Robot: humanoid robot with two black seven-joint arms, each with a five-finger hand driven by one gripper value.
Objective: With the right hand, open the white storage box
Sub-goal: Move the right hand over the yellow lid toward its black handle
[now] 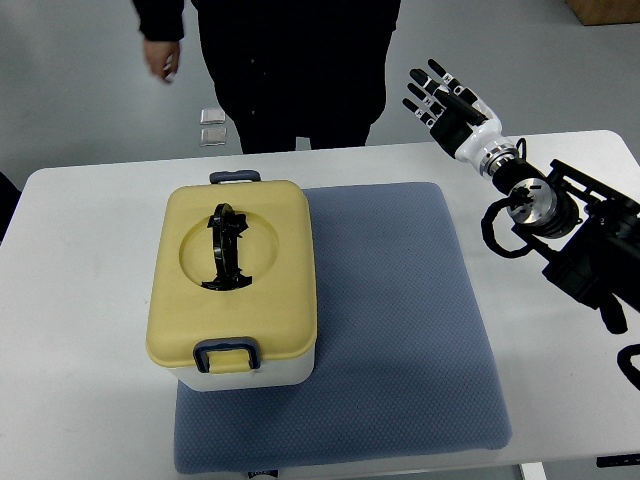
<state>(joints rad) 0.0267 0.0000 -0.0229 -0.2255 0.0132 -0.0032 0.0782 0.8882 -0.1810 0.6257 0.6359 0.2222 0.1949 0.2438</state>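
Observation:
A white storage box [235, 375] with a pale yellow lid [235, 280] sits on the left part of a blue-grey mat [400, 320]. The lid is closed, with a black carry handle [226, 248] in its round recess and a dark latch at the near end [226, 354] and at the far end [234, 179]. My right hand [442, 98] is raised past the table's far edge, well to the right of the box, with fingers spread and holding nothing. Its arm [560, 225] comes in from the right. My left arm is out of view.
The white table [80, 300] carries the mat and box. A person in dark clothes [290, 60] stands at the far edge behind the box, one hand [160, 55] hanging at the left. Small grey floor plates [212, 125] lie beyond the table.

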